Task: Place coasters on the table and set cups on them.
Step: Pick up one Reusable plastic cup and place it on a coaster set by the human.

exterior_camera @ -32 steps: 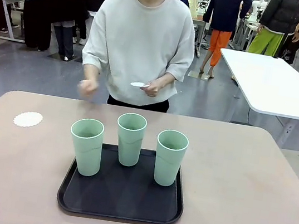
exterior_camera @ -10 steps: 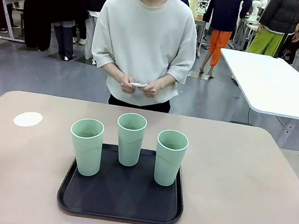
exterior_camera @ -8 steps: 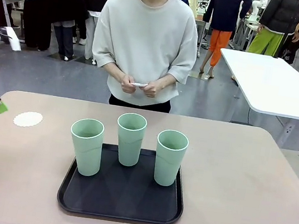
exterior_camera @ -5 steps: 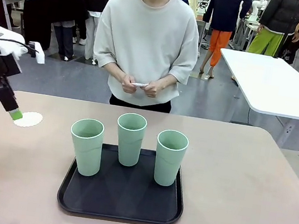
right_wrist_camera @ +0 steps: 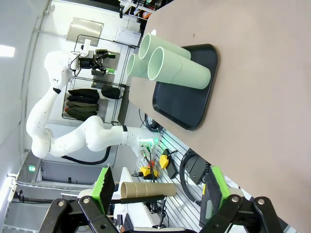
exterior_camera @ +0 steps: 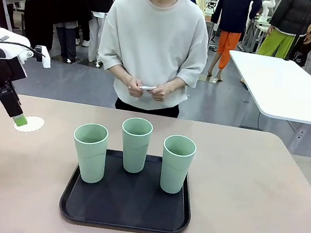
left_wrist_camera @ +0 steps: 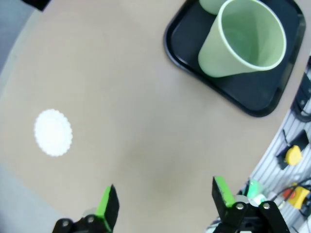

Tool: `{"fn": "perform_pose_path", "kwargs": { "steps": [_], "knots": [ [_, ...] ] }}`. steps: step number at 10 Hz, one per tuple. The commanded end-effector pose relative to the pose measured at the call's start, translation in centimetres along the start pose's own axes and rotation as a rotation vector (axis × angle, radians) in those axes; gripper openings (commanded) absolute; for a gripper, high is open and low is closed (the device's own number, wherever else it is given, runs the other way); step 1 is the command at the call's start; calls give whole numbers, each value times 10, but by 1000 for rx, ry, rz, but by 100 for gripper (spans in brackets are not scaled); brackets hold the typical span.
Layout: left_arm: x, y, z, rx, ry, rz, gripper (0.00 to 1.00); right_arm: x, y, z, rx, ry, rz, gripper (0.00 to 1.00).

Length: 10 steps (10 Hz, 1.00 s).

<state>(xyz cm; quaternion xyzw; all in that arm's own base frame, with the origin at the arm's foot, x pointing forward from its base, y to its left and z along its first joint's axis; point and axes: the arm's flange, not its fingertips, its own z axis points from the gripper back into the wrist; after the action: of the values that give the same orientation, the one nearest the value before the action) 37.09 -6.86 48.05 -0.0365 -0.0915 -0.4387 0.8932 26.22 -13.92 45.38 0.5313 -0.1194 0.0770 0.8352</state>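
- Hovering over the left end of the desk (exterior_camera: pixel 261 191), the left jaws stand spread wide, with nothing between the green pads (left_wrist_camera: pixel 106 204).
- Front view: one pad tip overlaps the near edge of a coaster (exterior_camera: pixel 32 124); cannot tell whether they touch.
- Left wrist view: this coaster lies flat on the desk, off to one side of the jaws and well apart from the black tray (exterior_camera: pixel 124 214).
- Three cups (exterior_camera: pixel 134 145) stand upright on the tray, two in front and one behind.
- At the far side, the person's hands (exterior_camera: pixel 159 92) hold a second coaster (exterior_camera: pixel 146 87) at waist height.
- Right jaws: spread open and empty.
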Motion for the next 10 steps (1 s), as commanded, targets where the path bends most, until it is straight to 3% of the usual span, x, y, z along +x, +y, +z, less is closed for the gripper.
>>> {"fn": "perform_pose_path", "kwargs": {
  "steps": [1,3,4,5,7,9,10],
  "knots": [
    [-2,0,1,11,6,7,100,0,2,1,14,-6,11,100],
    [0,0,0,0,-1,1,100,0,2,1,14,-6,11,100],
    [-9,-3,-16,2,-105,-221,100,0,2,1,14,-6,11,100],
    [-20,-9,-27,-2,-217,-355,100,0,2,1,14,-6,11,100],
    [-34,-3,-51,-116,-424,-487,100,0,2,1,14,-6,11,100],
    [-39,19,-67,-275,-625,-533,100,0,2,1,14,-6,11,100],
    [-34,33,-84,-341,-665,-552,100,0,2,1,14,-6,11,100]
  ]
}}
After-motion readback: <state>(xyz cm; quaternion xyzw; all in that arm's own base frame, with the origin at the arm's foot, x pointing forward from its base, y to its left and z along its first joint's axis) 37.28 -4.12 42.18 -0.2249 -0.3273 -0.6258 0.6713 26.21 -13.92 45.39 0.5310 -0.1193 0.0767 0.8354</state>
